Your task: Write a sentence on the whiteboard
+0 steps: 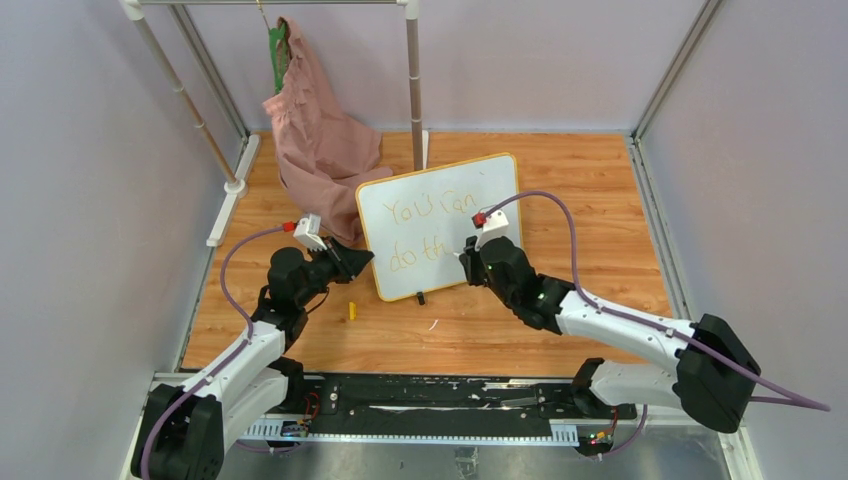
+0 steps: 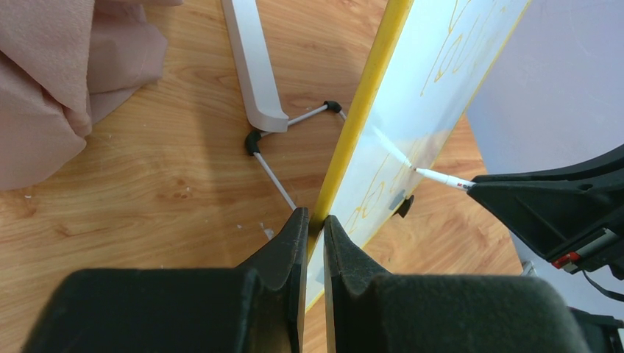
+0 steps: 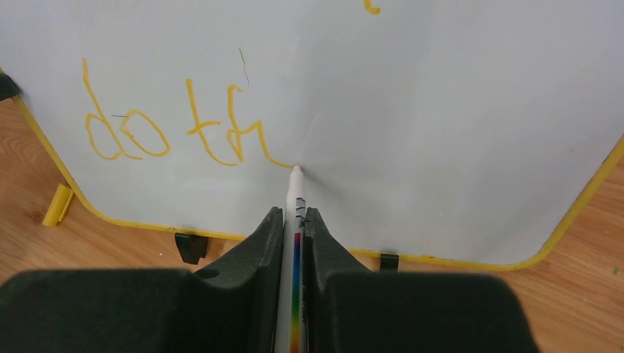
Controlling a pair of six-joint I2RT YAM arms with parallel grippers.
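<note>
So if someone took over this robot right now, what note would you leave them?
Left fingers: clamped on the left edge of the yellow-framed white whiteboard, holding it standing.
Right fingers: gripping a white marker pen, tip touching the board.
Done: orange-yellow handwritten sentence reads "You can" above "do th".
Left: finish that second line.

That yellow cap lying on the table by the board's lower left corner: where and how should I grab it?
Pinch the yellow cap across its middle, coming straight down from above. It is a short tube lying flat on the table, just off the whiteboard corner, so only its long sides offer opposed faces.
</note>
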